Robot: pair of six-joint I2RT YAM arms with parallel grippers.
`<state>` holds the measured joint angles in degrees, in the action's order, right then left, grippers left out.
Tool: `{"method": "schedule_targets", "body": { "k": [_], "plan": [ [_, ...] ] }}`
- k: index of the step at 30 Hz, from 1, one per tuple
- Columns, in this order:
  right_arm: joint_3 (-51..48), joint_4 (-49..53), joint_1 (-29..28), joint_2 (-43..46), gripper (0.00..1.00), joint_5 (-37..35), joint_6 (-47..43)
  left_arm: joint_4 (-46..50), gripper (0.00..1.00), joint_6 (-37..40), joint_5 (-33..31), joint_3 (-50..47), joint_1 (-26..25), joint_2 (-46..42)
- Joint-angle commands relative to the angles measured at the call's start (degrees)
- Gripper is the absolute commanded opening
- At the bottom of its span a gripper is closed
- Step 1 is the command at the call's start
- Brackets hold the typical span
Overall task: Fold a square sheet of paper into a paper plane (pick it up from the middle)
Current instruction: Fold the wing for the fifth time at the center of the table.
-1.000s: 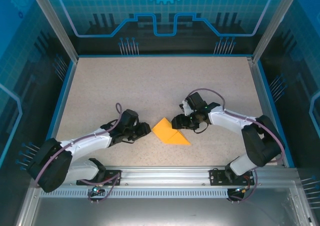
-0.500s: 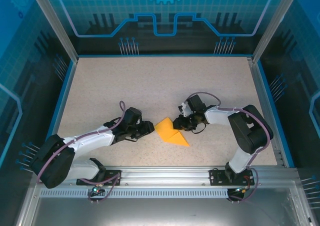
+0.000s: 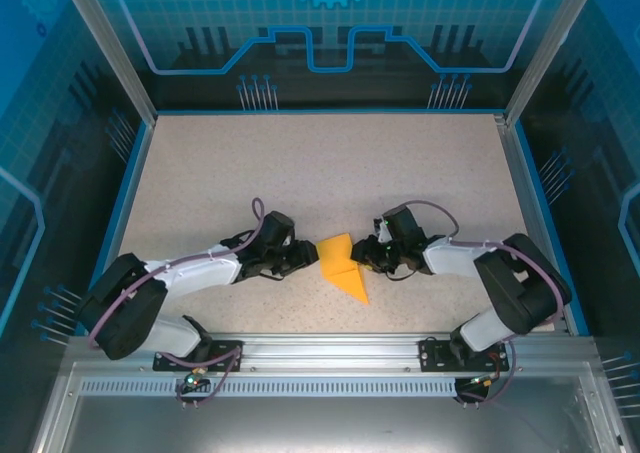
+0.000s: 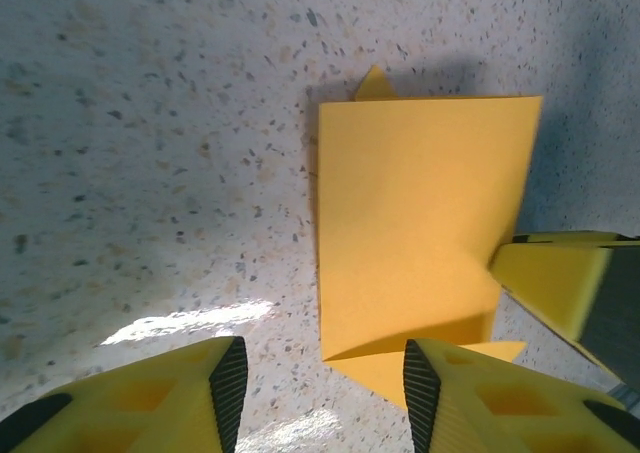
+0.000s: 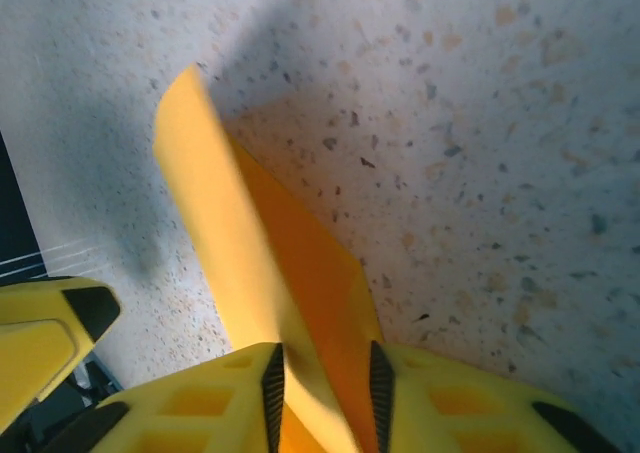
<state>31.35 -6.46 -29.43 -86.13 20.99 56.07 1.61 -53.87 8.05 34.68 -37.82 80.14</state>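
Top view, landmark: the square sheet of paper (image 3: 340,261) lies on the speckled table (image 3: 250,173). It is already folded into a small layered shape with one point toward the arm bases.
Top view, left gripper (image 3: 306,258): low over the table, right at the sheet's left edge.
Top view, right gripper (image 3: 369,256): at the sheet's right edge, facing the left one across it.
Left wrist view, sheet: a flat rectangular panel ahead of the fingers, with small triangular tips peeking out past its far and near edges.
Left wrist view, jaws: spread apart with nothing clamped. The sheet's near corner sits in the gap and one finger (image 4: 480,403) overlaps the near edge; I cannot tell whether it presses down.
Left wrist view, other arm: a finger of the right gripper touches the sheet's right edge.
Right wrist view, jaws: the sheet runs up between the fingertips (image 5: 230,403), which stand part open around it. One flap is raised off the table.
Done, by the look of it: the early folds, as the sheet is no longer square.
Left to do, by the look of it: laying this raised flap down and creasing it, then the narrowing folds. No slim dart with a centre crease is visible.
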Motion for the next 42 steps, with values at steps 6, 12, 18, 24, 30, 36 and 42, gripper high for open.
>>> {"method": "schedule_targets", "body": {
  "k": [6, 12, 18, 24, 30, 36, 42],
  "plan": [
    [2.46, 19.35, 3.67, 15.97, 0.45, -4.88, -14.71, -2.22, 0.48, 0.84, 1.53, 2.36, -1.44, 2.73],
    [3.33, 20.46, 1.34, 18.29, 0.21, 6.52, -19.81, -2.41, 0.46, 0.11, 0.85, 2.68, -1.45, 3.97],
    [5.05, 18.66, -4.92, 13.08, 0.13, 7.61, -20.72, -2.99, 0.46, -0.45, 1.13, 2.82, -1.43, 4.77],
    [5.69, 16.17, -5.11, 6.4, 0.12, 6.82, -20.99, -2.99, 0.45, -0.59, 1.17, 2.67, -1.41, 4.75],
    [6.17, 15.75, -4.33, 1.25, 0.11, 4.42, -22.05, -2.67, 0.45, -0.53, 1.38, 2.81, -1.41, 4.77],
    [2.2, 11.54, 0.27, -0.88, 0.1, 6.48, -21.4, -1.96, 0.47, -0.13, 1.3, 3.29, -1.4, 4.93],
    [-0.88, 7.77, 2.35, -2.25, 0.1, 8.35, -20.67, -2.77, 0.51, -0.22, 1.87, 3.9, -1.45, 5.77]
  ]
}}
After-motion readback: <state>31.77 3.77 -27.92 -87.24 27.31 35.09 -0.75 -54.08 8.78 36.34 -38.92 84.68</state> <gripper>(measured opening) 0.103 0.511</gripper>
